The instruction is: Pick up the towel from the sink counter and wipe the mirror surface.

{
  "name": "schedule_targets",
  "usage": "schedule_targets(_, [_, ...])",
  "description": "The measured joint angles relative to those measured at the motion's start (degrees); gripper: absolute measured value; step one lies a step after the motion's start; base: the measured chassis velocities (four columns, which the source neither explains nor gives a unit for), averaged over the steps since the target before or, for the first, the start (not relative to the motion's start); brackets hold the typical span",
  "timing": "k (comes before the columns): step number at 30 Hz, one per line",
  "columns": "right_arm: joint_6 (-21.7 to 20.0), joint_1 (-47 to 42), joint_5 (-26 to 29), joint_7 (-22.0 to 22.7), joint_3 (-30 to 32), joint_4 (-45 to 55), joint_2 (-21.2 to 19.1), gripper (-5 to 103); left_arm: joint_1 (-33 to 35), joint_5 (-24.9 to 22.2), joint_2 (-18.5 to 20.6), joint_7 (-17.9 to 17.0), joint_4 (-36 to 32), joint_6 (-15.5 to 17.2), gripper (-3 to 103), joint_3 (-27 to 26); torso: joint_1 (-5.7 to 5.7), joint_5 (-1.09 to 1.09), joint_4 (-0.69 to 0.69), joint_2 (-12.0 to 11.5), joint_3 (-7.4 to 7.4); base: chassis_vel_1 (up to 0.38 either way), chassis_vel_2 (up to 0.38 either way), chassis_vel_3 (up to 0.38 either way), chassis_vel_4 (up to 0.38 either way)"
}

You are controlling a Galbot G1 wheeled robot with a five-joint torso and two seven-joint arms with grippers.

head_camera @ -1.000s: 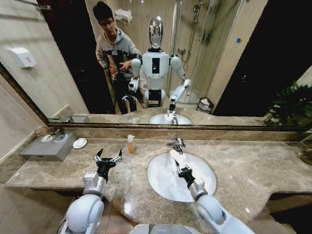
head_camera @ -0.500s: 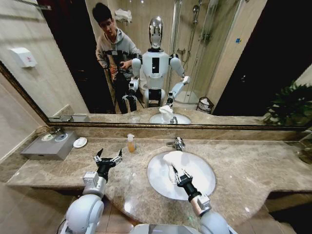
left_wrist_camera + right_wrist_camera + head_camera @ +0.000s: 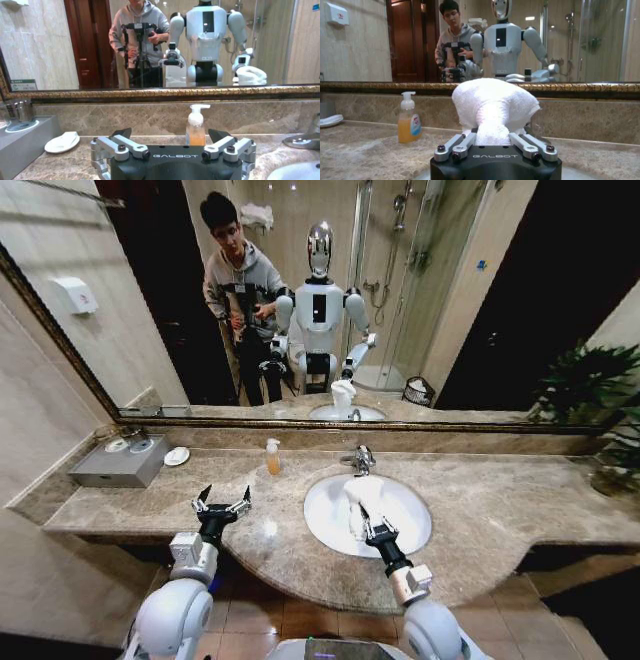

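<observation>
Small white terry towel (image 3: 358,498) bunched and lifted above the oval white basin (image 3: 405,518), clamped between the fingers of the right gripper (image 3: 372,529). Below, long mottled beige marble sink counter (image 3: 500,510) with chrome faucet (image 3: 361,459) and orange soap pump bottle (image 3: 272,457). Behind, wide bronze-framed mirror surface (image 3: 500,300). Left gripper (image 3: 222,505) over the counter's front edge, fingers spread apart, holding nothing.

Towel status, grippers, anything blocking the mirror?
Right gripper shut on towel, over basin. Left gripper open above sink counter. Soap bottle and faucet stand below mirror.
</observation>
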Motion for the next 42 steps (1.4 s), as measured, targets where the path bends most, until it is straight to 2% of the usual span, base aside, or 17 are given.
schedule_targets(14, [1.4, -2.5, -0.3, -0.7, 1.6, 0.6, -0.1, 18, 0.0, 0.0, 0.0, 0.0, 0.0, 0.0, 100, 0.0, -0.08, -0.02, -0.03, 0.0, -0.03, -0.119, -0.116, 0.13, 0.096])
schedule_targets(17, [1.5, -2.2, -0.3, -0.6, 1.9, 0.8, 0.1, 18, 0.0, 0.0, 0.0, 0.0, 0.0, 0.0, 100, 0.0, -0.07, 0.05, -0.01, 0.0, -0.02, -0.2, -0.205, 0.211, 0.223])
schedule_targets(20, [0.5, -0.9, 0.8, -0.7, 4.4, 0.6, 0.7, 18, 0.0, 0.0, 0.0, 0.0, 0.0, 0.0, 100, 0.0, -0.07, 0.03, -0.03, 0.0, -0.02, -0.136, -0.169, 0.16, 0.09])
schedule_targets(21, [-0.4, 0.0, 1.6, -1.3, 6.3, 0.1, 0.8, 18, 0.0, 0.0, 0.0, 0.0, 0.0, 0.0, 100, 0.0, -0.06, 0.03, -0.05, 0.0, -0.02, -0.11, -0.117, 0.085, 0.059])
schedule_targets(23, [-3.9, 2.3, 4.2, -4.2, 11.9, -1.3, 0.2, 18, 0.0, 0.0, 0.0, 0.0, 0.0, 0.0, 100, 0.0, -0.05, 0.04, 0.01, 0.0, -0.01, -0.033, -0.058, 0.019, -0.021])
schedule_targets(24, [-3.9, 2.3, 4.2, -4.2, 11.9, -1.3, 0.2, 18, 0.0, 0.0, 0.0, 0.0, 0.0, 0.0, 100, 0.0, -0.05, 0.04, 0.01, 0.0, -0.01, 0.0, 0.0, 0.0, 0.0])
schedule_targets(26, [-7.2, 3.4, 5.3, -6.8, 15.5, -2.6, -1.4, 18, 0.0, 0.0, 0.0, 0.0, 0.0, 0.0, 100, 0.0, -0.05, -0.06, 0.01, 0.0, -0.02, 0.033, 0.02, -0.004, -0.011])
schedule_targets(29, [-12.5, 4.6, 4.6, -11.5, 20.1, -5.2, -3.6, 18, 0.0, 0.0, 0.0, 0.0, 0.0, 0.0, 100, 0.0, -0.06, 0.01, -0.01, 0.0, -0.02, 0.079, 0.053, -0.056, -0.044])
schedule_targets(30, [-12.5, 4.6, 4.6, -11.5, 20.1, -5.2, -3.6, 18, 0.0, 0.0, 0.0, 0.0, 0.0, 0.0, 100, 0.0, -0.06, 0.01, -0.01, 0.0, -0.02, 0.084, 0.054, -0.063, -0.056])
schedule_targets(32, [-17.4, 4.8, 5.2, -13.0, 22.3, -6.6, -5.1, 18, 0.0, 0.0, 0.0, 0.0, 0.0, 0.0, 100, 0.0, -0.06, 0.01, -0.02, 0.0, -0.02, 0.028, 0.027, -0.032, -0.01])
schedule_targets(36, [-20.3, 4.7, 3.2, -14.6, 23.7, -8.6, -6.4, 18, 0.0, 0.0, 0.0, 0.0, 0.0, 0.0, 100, 0.0, -0.06, 0.01, -0.02, 0.0, -0.02, 0.0, 0.0, 0.0, 0.0])
schedule_targets(40, [-20.2, 5.8, 1.7, -14.0, 25.2, -10.0, -6.3, 18, 0.0, 0.0, 0.0, 0.0, 0.0, 0.0, 100, 0.0, -0.06, 0.05, -0.02, 0.0, -0.01, 0.0, 0.0, 0.0, 0.0])
schedule_targets(42, [-20.9, 6.1, 0.8, -14.4, 27.2, -10.1, -6.5, 18, 0.0, 0.0, 0.0, 0.0, 0.0, 0.0, 100, 0.0, -0.06, -0.01, -0.01, 0.0, -0.02, 0.0, 0.0, 0.0, 0.0])
